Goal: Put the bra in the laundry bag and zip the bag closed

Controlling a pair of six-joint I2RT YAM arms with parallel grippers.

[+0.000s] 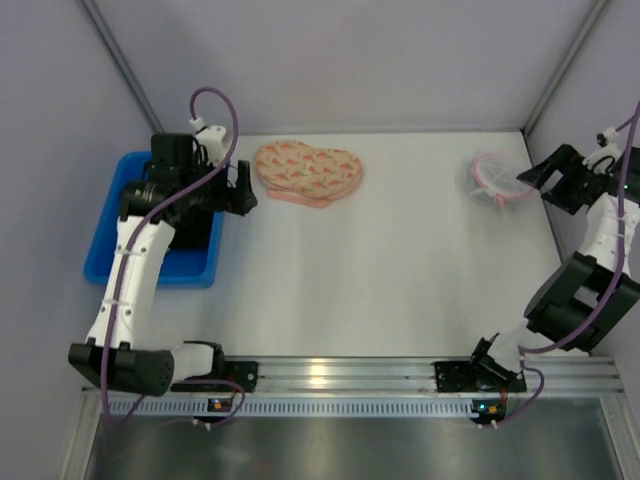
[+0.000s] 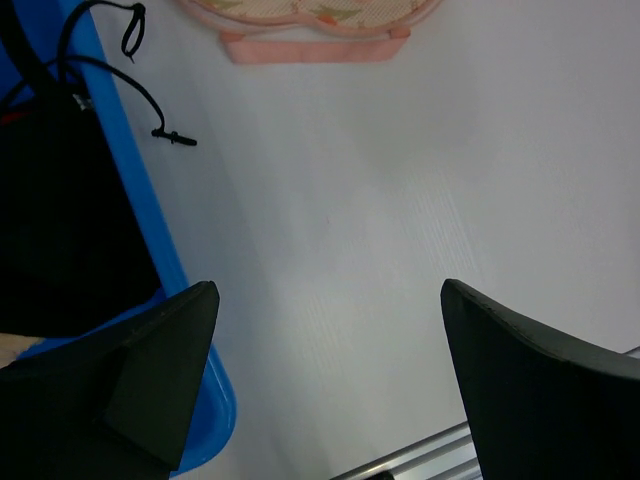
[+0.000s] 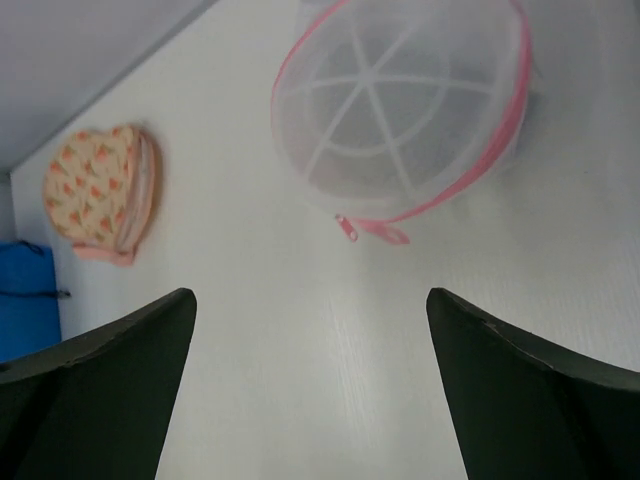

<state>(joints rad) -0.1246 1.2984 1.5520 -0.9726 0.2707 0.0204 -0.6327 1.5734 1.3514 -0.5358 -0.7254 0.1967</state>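
Note:
Black fabric lies in the blue bin (image 2: 150,225); a thin black strap (image 2: 140,100) trails over the rim onto the table. In the top view my left arm covers it. My left gripper (image 1: 243,188) (image 2: 328,295) is open and empty, above the table just right of the bin. The laundry bag (image 1: 495,178) (image 3: 400,100), a round white mesh dome with a pink zip rim, sits at the far right. Its zip pull (image 3: 347,228) points toward my right gripper (image 1: 528,180) (image 3: 310,300), which is open and empty just short of it.
The bra, a peach-pink heart-shaped patterned piece (image 1: 307,170) (image 3: 100,190), lies at the back centre, right of the left gripper; its edge shows in the left wrist view (image 2: 310,45). The blue bin (image 1: 105,235) stands at the left wall. A metal rail (image 1: 340,375) runs along the near edge.

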